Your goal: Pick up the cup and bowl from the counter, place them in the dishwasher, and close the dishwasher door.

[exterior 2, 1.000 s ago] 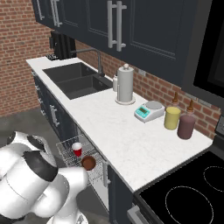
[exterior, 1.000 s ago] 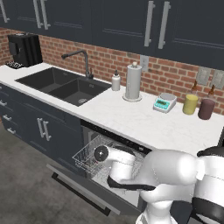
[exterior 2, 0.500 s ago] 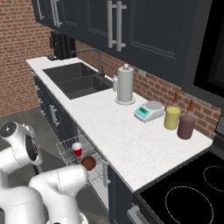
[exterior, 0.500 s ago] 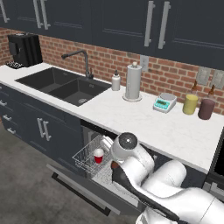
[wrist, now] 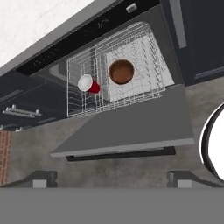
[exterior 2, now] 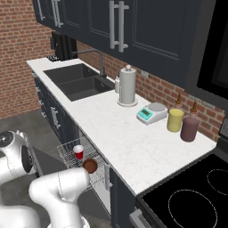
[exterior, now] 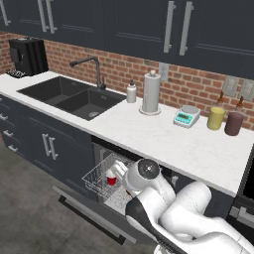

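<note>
Cup and bowl side by side in rack; door down; gripper spread wide, empty.

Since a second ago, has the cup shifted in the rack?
No. The cup sits at the same spot in the dishwasher rack, left of the bowl, as before.

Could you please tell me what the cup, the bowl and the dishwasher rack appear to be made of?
The cup: likely glossy plastic, solid red with a white rim. The bowl: seemingly wood, matte dark brown with a lighter inside. The rack: thin white crossing wires, probably coated metal.
</note>
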